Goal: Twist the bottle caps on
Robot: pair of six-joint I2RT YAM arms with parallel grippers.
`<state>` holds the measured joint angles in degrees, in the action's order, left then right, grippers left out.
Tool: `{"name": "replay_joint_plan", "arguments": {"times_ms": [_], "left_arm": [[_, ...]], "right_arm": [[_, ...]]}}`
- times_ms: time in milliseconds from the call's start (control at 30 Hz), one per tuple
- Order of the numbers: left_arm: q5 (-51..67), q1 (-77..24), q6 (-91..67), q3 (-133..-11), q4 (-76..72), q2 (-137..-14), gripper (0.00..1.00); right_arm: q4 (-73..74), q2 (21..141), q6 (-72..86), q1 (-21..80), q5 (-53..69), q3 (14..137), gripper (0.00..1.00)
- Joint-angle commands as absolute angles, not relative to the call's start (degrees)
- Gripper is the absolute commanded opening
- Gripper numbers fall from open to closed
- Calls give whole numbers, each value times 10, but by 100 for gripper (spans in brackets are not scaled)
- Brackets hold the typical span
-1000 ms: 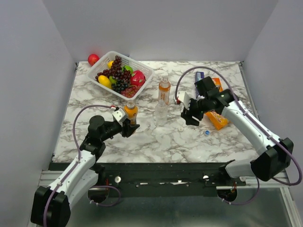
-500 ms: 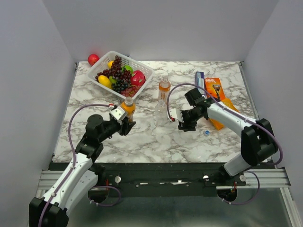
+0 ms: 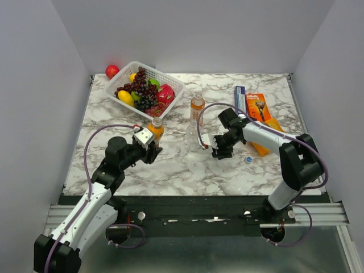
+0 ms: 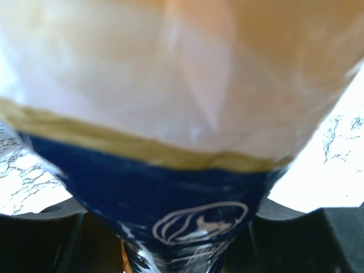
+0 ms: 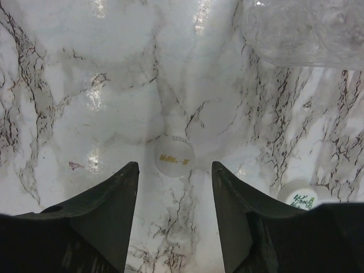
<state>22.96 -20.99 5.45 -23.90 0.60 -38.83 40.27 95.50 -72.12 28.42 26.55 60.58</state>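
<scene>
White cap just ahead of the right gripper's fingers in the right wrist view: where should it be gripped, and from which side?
Grip the white cap across its round side wall, coming straight down from above. It lies flat on the marble table, a low disc, so only the rim offers opposing faces. The right gripper is open, one finger on either side of it.
</scene>
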Motion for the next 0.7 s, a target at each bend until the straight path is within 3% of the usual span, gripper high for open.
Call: {"name": "replay_joint_plan", "arguments": {"times_ms": [0, 667], "left_arm": [[218, -217, 63, -251, 8, -388, 0], [218, -222, 61, -241, 3, -391, 0]], "right_arm": [[395, 971, -741, 287, 273, 605, 60], [381, 999, -715, 301, 258, 608, 50]]}}
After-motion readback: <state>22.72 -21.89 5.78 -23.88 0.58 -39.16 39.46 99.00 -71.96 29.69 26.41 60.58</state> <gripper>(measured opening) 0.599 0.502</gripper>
